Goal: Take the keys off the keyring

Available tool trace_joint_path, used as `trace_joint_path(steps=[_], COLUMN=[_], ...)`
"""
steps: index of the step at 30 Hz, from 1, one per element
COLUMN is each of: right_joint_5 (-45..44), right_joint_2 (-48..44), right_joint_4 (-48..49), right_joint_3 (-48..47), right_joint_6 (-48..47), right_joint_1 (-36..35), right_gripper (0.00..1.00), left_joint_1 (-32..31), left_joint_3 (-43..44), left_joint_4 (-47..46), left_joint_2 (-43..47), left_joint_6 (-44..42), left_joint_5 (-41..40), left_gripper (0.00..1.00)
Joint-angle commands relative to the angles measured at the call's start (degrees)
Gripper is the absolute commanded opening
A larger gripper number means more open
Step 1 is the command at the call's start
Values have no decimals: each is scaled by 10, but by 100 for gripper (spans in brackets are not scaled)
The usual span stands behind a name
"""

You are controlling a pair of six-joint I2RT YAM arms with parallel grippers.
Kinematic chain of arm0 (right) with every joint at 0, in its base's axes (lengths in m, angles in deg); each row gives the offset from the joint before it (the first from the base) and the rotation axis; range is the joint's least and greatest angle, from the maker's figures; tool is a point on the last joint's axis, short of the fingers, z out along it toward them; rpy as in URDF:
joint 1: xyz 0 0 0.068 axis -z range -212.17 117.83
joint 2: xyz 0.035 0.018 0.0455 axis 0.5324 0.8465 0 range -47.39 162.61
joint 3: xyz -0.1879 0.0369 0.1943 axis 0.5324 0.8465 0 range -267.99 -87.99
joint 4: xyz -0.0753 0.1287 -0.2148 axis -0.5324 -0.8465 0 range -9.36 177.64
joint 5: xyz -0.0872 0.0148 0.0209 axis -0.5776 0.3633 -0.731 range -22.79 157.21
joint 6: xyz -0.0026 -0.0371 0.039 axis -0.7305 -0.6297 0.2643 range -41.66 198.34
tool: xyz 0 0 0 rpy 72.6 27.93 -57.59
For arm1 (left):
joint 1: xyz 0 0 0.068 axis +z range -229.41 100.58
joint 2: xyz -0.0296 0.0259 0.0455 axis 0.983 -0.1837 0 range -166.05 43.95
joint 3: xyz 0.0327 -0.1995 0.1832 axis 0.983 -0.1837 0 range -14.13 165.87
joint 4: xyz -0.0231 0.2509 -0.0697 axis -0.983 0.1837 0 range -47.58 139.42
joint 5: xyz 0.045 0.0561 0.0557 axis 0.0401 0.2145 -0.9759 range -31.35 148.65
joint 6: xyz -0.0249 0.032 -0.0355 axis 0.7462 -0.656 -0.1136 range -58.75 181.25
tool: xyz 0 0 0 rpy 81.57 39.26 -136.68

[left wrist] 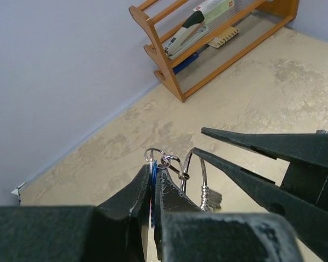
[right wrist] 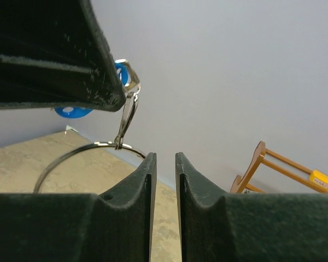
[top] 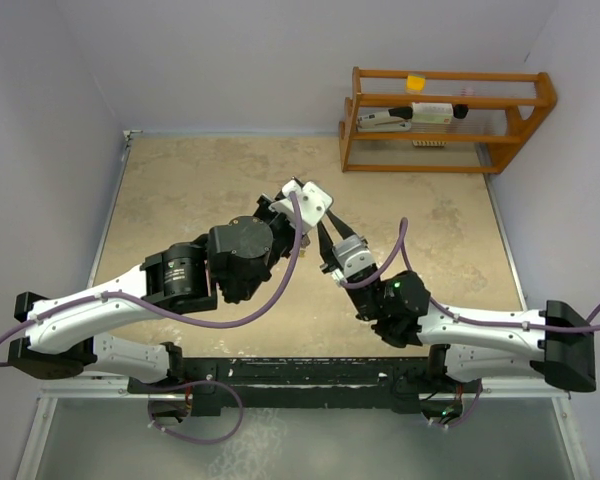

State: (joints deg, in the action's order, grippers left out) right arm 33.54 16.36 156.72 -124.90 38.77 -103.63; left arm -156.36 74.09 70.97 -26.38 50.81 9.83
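Observation:
My left gripper (left wrist: 153,173) is shut on the blue-headed key (left wrist: 153,183) and holds the bunch in the air. Small silver rings (left wrist: 154,155) stick out above its tips. A link joins them to the keyring (left wrist: 192,170), a thin wire ring from which several silver keys (left wrist: 210,197) hang. My right gripper (right wrist: 163,158) is open by a narrow gap with nothing between the pads. Its left fingertip (right wrist: 147,164) meets the keyring (right wrist: 82,150). The blue key head (right wrist: 71,111) shows behind the left finger. In the top view both grippers (top: 305,203) (top: 326,238) meet at mid-table, and the keys are hidden.
A wooden rack (top: 445,120) stands at the back right and holds a stapler (left wrist: 186,33) and small items. Walls close the table on the left, the back and the right. The tabletop (top: 210,190) is beige.

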Motion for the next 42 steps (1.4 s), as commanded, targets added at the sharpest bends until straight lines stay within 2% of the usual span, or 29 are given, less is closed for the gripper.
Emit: trace_joint_path(steps=[1, 6, 9, 19, 30, 42], right_joint_5=[4, -3, 17, 78, 84, 69], right_joint_2=[-34, -40, -50, -50, -41, 10], right_joint_4=[-12, -22, -45, -109, -110, -38], right_joint_3=[-37, -45, -48, -66, -69, -78], right_joint_6=[21, 20, 52, 127, 126, 83], right_joint_1=[2, 2, 2, 2, 2, 1], right_gripper=[22, 21, 21, 17, 28, 34], left_joint_1=[-2, -2, -2, -2, -2, -2], left_joint_3=[12, 45, 53, 50, 52, 46], left_joint_4=[3, 51, 64, 39, 26, 23], left_joint_2=[10, -7, -12, -19, -21, -15], left_joint_6=[23, 55, 71, 81, 97, 104], left_joint_5=[-9, -40, -50, -52, -66, -54], left_gripper=[0, 0, 0, 0, 0, 0])
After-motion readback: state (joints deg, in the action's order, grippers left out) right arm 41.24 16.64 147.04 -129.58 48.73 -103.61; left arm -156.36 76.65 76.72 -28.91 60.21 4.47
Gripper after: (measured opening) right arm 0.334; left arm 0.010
